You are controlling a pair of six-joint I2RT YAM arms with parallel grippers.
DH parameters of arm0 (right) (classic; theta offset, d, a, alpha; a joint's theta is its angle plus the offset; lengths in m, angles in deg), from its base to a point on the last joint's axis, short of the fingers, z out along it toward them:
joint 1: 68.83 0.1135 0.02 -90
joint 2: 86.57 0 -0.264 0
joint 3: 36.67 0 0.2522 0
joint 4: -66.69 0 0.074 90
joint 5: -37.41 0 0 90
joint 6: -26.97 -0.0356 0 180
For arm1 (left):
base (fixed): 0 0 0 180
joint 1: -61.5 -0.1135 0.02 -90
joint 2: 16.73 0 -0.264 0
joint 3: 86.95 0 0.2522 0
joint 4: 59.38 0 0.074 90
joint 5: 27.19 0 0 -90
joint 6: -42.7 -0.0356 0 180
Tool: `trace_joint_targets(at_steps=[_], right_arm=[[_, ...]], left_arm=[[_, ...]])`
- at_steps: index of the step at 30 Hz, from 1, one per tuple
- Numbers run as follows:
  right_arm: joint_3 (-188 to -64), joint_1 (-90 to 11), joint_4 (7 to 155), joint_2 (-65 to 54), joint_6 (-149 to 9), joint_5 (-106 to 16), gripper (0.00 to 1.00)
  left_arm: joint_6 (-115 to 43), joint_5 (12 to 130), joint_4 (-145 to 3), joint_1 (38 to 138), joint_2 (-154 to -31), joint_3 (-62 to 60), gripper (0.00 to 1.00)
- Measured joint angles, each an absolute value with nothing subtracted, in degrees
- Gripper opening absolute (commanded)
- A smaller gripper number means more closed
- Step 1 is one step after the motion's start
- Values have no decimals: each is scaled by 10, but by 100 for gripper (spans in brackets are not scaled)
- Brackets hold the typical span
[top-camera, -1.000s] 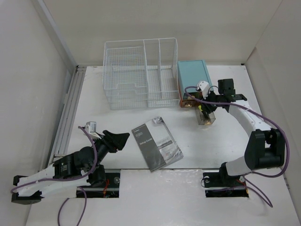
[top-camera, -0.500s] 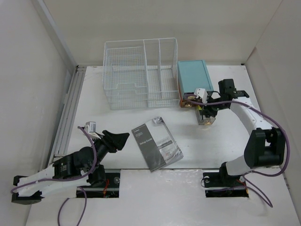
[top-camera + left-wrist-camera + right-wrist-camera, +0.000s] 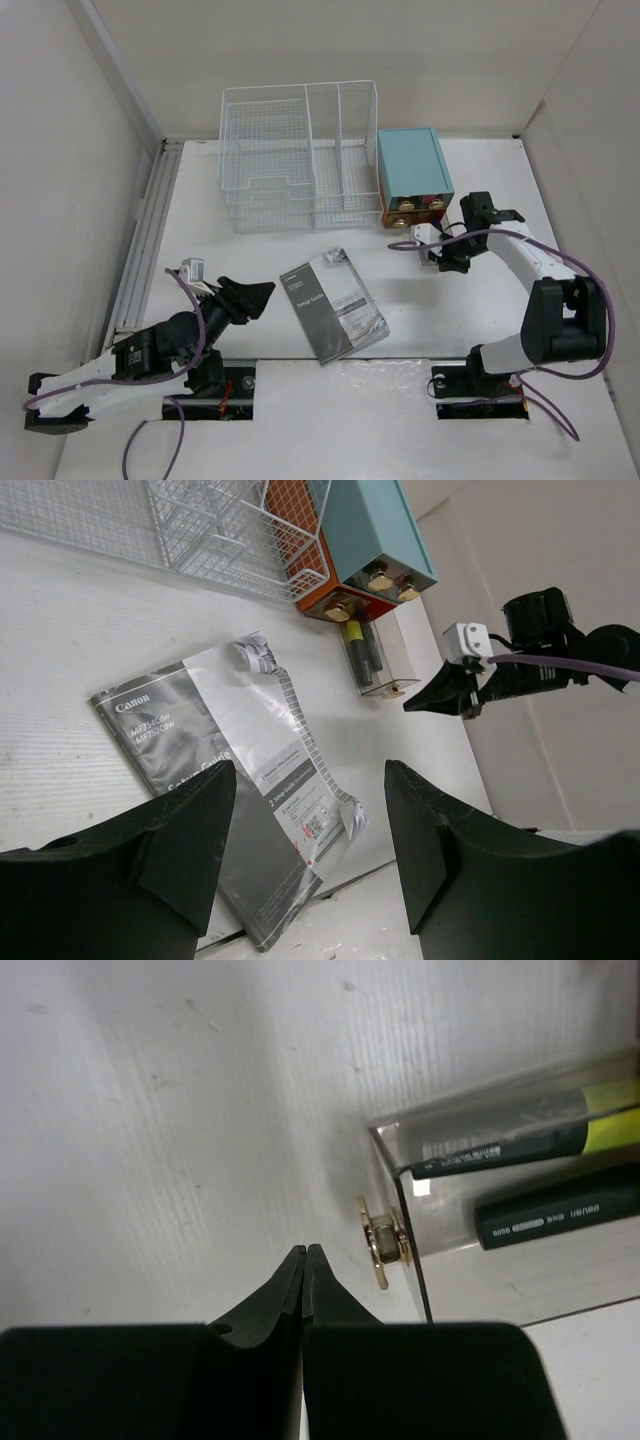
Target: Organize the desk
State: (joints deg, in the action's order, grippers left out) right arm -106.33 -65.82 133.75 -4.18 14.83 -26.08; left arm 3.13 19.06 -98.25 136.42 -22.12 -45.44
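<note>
desk [image 3: 450,310] matte white, boxed by pale walls [image 3: 60,150]; left gripper [image 3: 255,297] spread apart, right gripper [image 3: 304,1252] pinched together, empty.

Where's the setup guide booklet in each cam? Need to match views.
Top external: booklet at centre, flat on the desk, nearer the arms than the wire rack.
Left wrist: booklet at lower centre.
Right wrist: not in view.
Shared landmark: teal box, in the top and left wrist views only.
</note>
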Motion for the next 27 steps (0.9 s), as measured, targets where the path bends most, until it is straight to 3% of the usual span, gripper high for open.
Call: trace_joint_targets(at_steps=[18, 27], right_arm=[[-993, -580, 977, -38, -72, -506, 0], [-993, -575, 924, -32, -121, -541, 0]], left_arm=[[31, 191, -982, 1364, -221, -454, 58], [31, 191, -983, 1364, -221, -454, 58]])
